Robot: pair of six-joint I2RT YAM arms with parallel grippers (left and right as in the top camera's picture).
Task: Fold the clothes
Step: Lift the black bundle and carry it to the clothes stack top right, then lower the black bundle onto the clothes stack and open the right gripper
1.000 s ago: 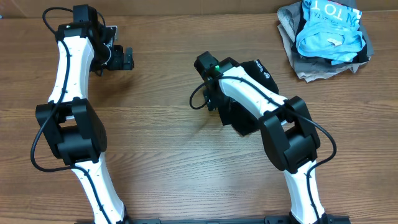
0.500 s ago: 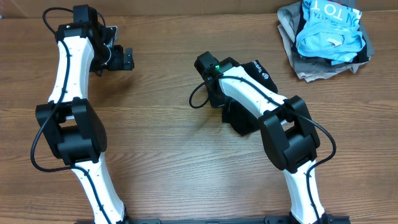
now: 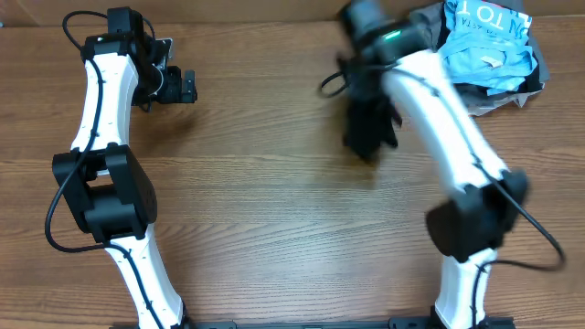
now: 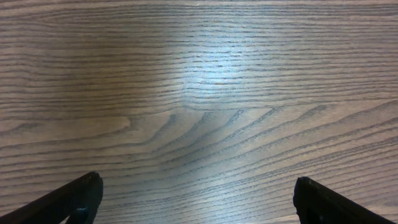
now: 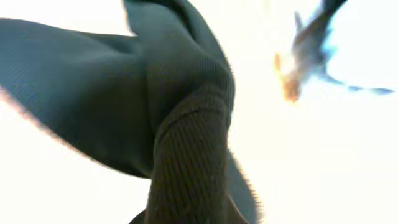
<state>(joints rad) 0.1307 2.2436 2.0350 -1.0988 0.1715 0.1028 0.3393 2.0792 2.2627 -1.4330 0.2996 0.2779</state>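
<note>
A black garment (image 3: pixel 370 128) hangs bunched and blurred above the table's middle, and my right gripper (image 3: pixel 367 87) is shut on its top. In the right wrist view the dark ribbed cloth (image 5: pixel 186 137) hangs down the left and middle of the frame and hides the fingers. A pile of clothes (image 3: pixel 457 91) lies at the far right corner with a light blue shirt (image 3: pixel 484 46) on top. My left gripper (image 3: pixel 187 87) is at the far left, open over bare wood; the left wrist view shows the left gripper (image 4: pixel 199 199) with its fingertips (image 4: pixel 84 193) far apart and nothing between them.
The brown wooden table (image 3: pixel 247 210) runs under both arms. The right arm's white links (image 3: pixel 439 119) stretch from the near right edge toward the back. The left arm (image 3: pixel 96 100) stands along the left side.
The right gripper has shut on the black garment and lifted it off the table, swinging back and right toward the pile. The left arm has not moved.
</note>
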